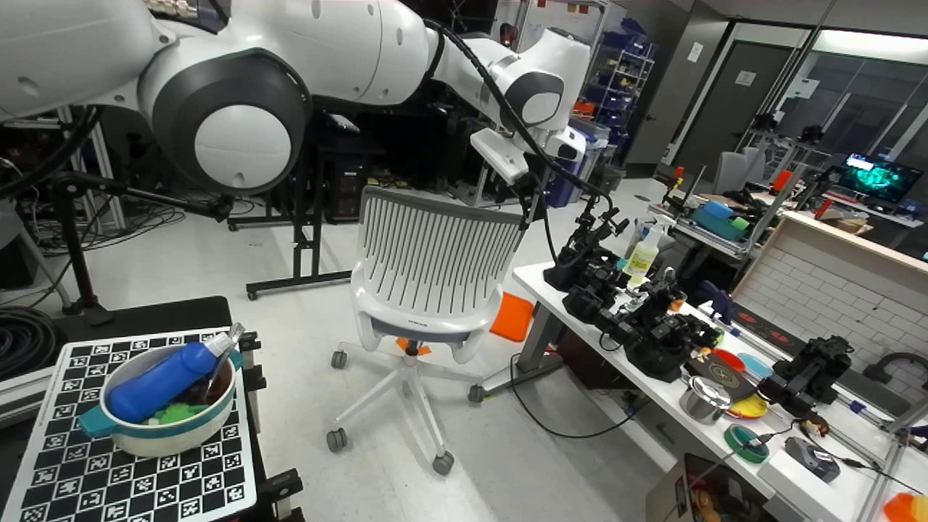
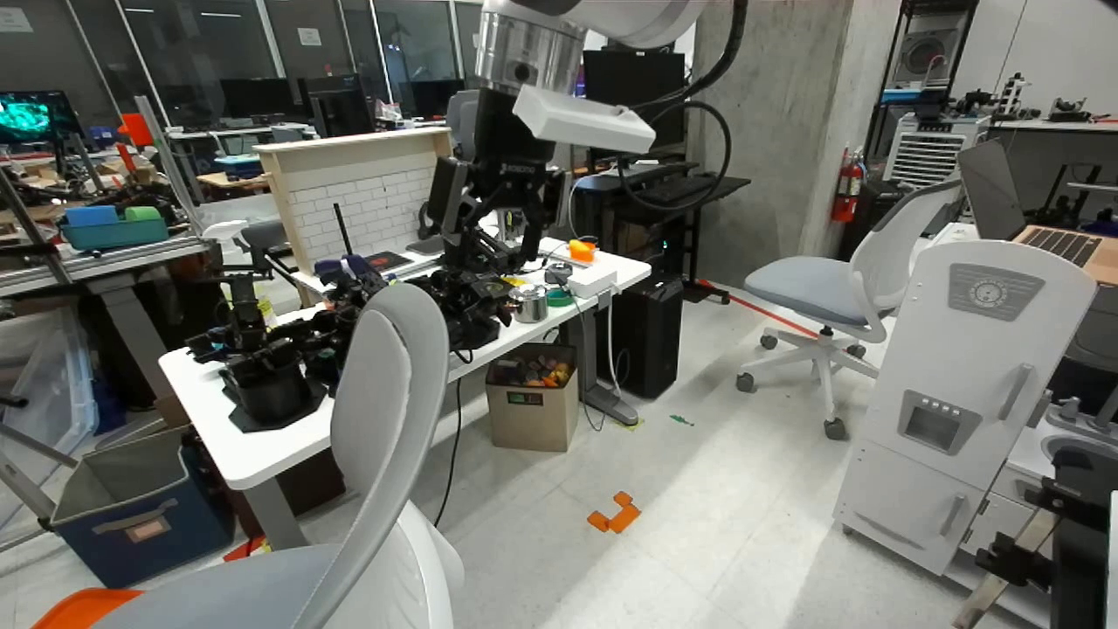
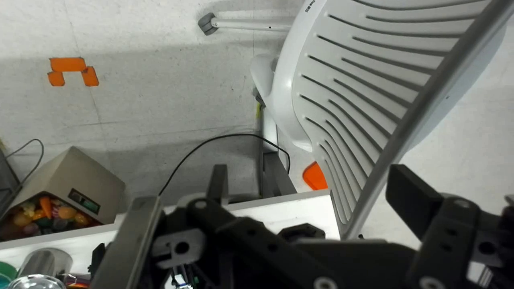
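Beside one corner of the bench (image 2: 231,459), the chair (image 1: 435,268) stands with its backrest rim (image 3: 415,114) near the gripper (image 3: 315,190), whose fingers (image 3: 413,196) are spread wide, clamping nothing, presumably to clear that rim.

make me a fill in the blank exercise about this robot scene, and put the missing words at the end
1. With its jaws standing apart, the gripper is ____ rather than shut.
2. In the wrist view, the slatted chair shows mainly in the upper ____ part of the picture.
3. In an exterior view, the bottle lying in the teal-handled pot is mostly ____ in colour.
4. That pot stands on a board patterned in white and ____.
Missing words: open; right; blue; black.
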{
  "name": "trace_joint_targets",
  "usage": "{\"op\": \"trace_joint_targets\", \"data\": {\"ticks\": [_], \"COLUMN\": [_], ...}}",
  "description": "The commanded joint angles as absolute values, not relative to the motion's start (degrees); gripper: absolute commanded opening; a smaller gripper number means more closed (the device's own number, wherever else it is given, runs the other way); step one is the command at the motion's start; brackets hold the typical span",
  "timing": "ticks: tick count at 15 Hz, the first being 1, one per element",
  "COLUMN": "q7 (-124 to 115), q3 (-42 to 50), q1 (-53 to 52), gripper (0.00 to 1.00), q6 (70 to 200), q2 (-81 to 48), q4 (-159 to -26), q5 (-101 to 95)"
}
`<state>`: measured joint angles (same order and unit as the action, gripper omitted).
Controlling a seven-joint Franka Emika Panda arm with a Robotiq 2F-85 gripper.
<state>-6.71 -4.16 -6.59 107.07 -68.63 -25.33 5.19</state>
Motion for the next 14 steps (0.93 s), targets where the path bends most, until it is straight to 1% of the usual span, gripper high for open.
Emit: {"op": "trace_joint_targets", "data": {"ticks": [1,14], "q7": [-4.49,-2.04], "q3": [-5.42,-8.73], "q1": [-6.21,-6.51], "gripper": [1.00,1.00], "q6": [111.25,119.44], "q2": [-69.39,-71.25], "q4": [-25.72,-25.28], "q5": [6.07,8.55]}}
